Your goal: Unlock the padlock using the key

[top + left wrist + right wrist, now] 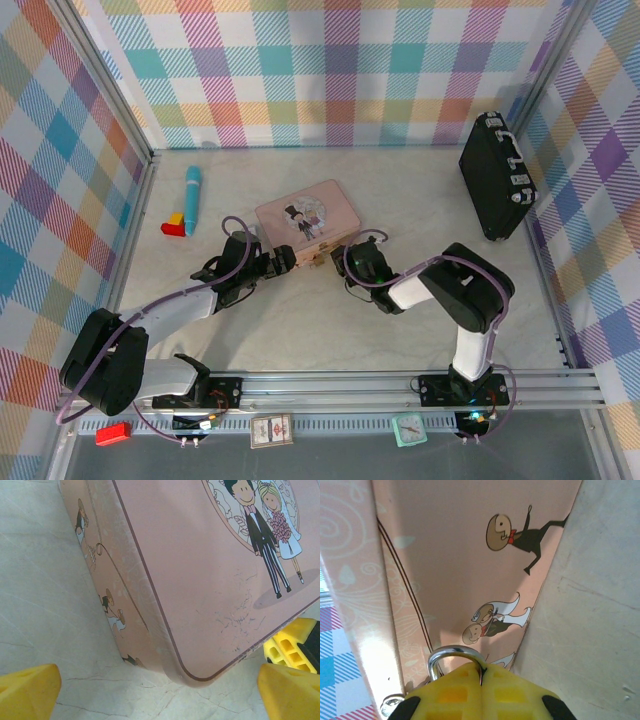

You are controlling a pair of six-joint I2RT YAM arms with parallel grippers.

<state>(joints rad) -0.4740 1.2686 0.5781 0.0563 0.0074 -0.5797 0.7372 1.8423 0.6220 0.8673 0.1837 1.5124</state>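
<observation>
1. Silver shackle of the padlock [452, 650] loops at the front wall of the pink tin [305, 218]. Its body is hidden behind the right gripper [481, 669], so I cannot tell whether it has opened.
2. That gripper's jaws press together on a dark sliver, likely the key [480, 676], right at the lock. Inserting or turning seems to be in hand, and freeing the shackle is left.
3. Spread wide and empty, the left gripper [159, 694] sits just before the tin's near corner.
4. Well apart lie a black case [495, 178], a blue pen [192, 197] and a red-yellow block [176, 225]. Only the yellow fingers crowd the lock.
</observation>
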